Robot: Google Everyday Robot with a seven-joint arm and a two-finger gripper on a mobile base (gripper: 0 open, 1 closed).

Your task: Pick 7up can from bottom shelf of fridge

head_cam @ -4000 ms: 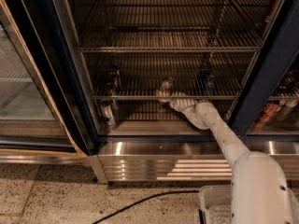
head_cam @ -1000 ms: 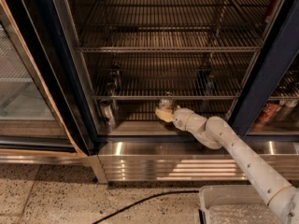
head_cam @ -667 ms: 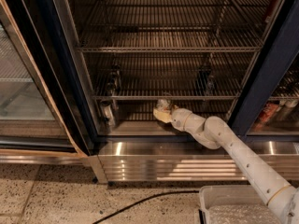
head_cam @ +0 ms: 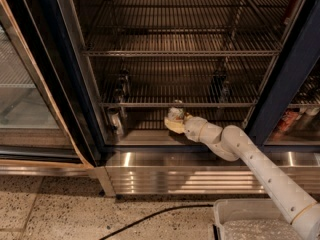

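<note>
My gripper (head_cam: 175,125) pinches the 7up can (head_cam: 176,113) (at the bottom shelf (head_cam: 140,104) front rail); drawing it clear of the fridge (head_cam: 165,173) is left.

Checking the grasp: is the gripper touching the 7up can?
Touching. The camera view shows the 7up can seated in the gripper, in front of the bottom shelf, with no gap.

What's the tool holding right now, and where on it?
The 7up can, gripped around its lower part by the tool, low in the open fridge.
</note>
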